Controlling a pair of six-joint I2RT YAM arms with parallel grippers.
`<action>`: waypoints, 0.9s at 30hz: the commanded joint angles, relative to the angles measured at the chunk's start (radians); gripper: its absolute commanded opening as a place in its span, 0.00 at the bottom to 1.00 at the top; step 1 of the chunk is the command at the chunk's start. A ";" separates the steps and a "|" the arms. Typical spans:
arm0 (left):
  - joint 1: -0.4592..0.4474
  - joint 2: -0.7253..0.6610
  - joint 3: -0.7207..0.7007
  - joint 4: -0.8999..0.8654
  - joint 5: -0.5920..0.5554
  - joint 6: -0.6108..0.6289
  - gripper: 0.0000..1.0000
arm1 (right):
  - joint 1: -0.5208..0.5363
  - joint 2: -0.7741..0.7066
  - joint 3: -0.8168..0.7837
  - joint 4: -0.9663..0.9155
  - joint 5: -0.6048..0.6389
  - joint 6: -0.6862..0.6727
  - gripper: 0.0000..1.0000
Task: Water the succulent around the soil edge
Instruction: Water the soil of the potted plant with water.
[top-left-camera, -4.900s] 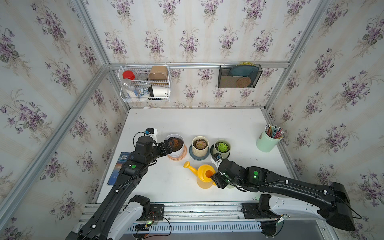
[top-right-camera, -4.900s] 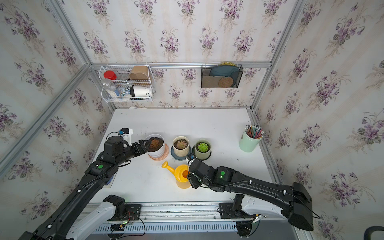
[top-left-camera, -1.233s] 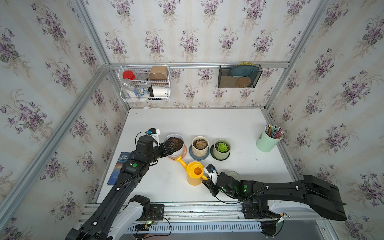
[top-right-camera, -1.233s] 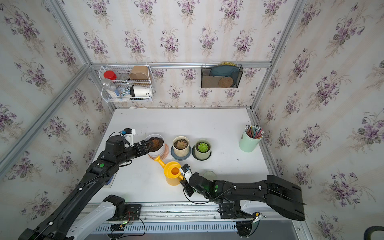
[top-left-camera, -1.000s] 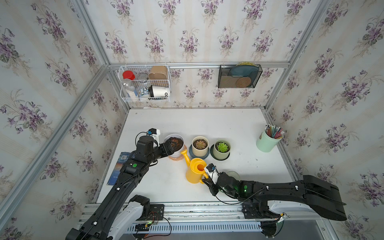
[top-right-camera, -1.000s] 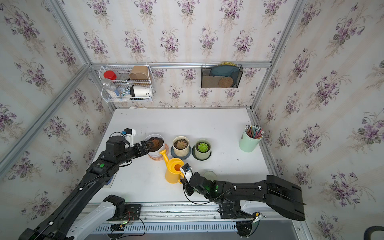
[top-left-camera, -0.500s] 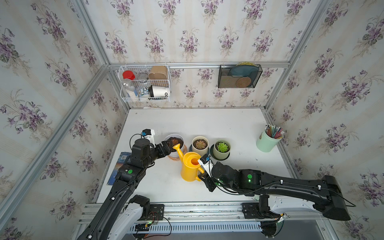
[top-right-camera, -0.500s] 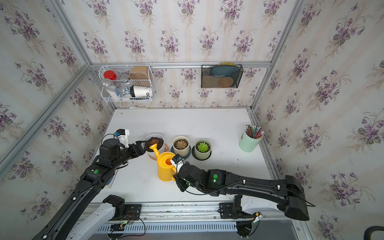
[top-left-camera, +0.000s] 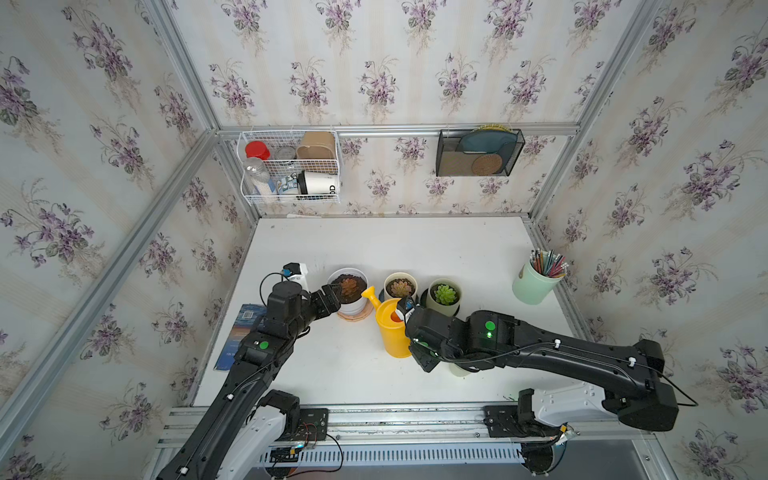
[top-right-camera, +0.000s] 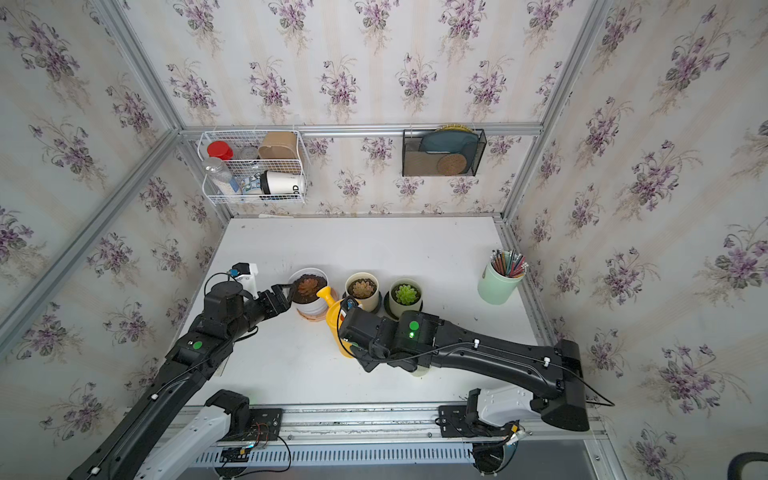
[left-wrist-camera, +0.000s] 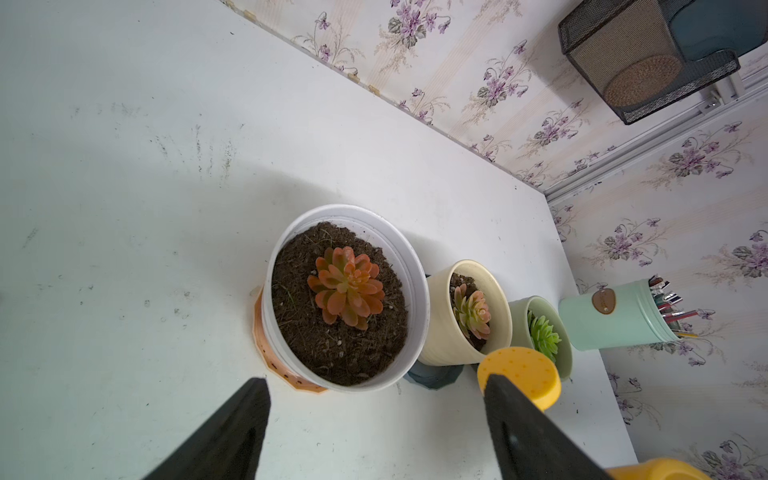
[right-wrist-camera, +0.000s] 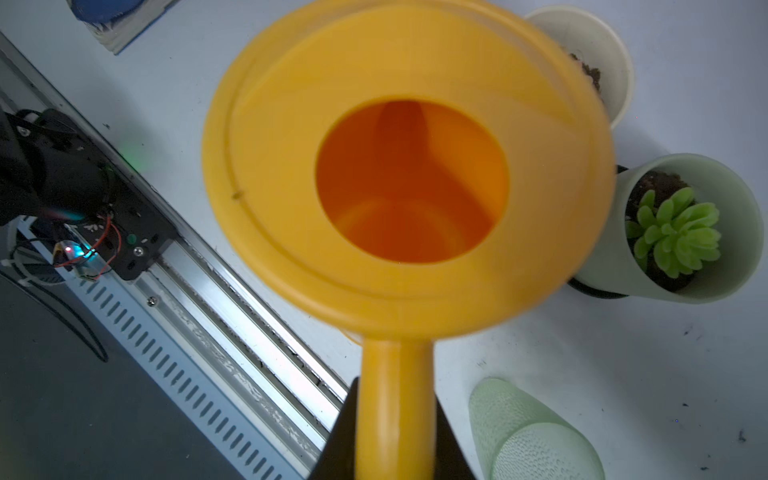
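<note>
Yellow plastic fills my right wrist view: my right pincer (right-wrist-camera: 395, 428) is clamped narrow on the handle of the watering can (top-left-camera: 392, 332), which shows at the middle of both top views. Its spout rose (top-left-camera: 368, 292) lies just beside the right rim of the white pot (top-left-camera: 352, 306). The orange succulent (top-left-camera: 350, 286) stands in that pot's soil, left of centre in the frame, on an orange saucer (top-left-camera: 353, 318), with a cream pot (top-left-camera: 400, 274) and a pale green pot (top-left-camera: 453, 306) to its right. My left pincer (top-left-camera: 332, 296) gapes wide at the white pot's left side; touching or not, I cannot tell.
</note>
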 joint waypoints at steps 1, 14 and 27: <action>0.000 0.005 -0.006 0.039 0.018 -0.007 0.85 | -0.029 0.011 0.018 -0.019 -0.051 -0.060 0.00; 0.000 0.017 -0.012 0.044 0.041 -0.001 0.85 | -0.088 0.116 0.134 -0.055 -0.153 -0.163 0.00; -0.001 0.024 -0.009 0.043 0.057 0.002 0.85 | -0.126 0.172 0.172 -0.079 -0.120 -0.179 0.00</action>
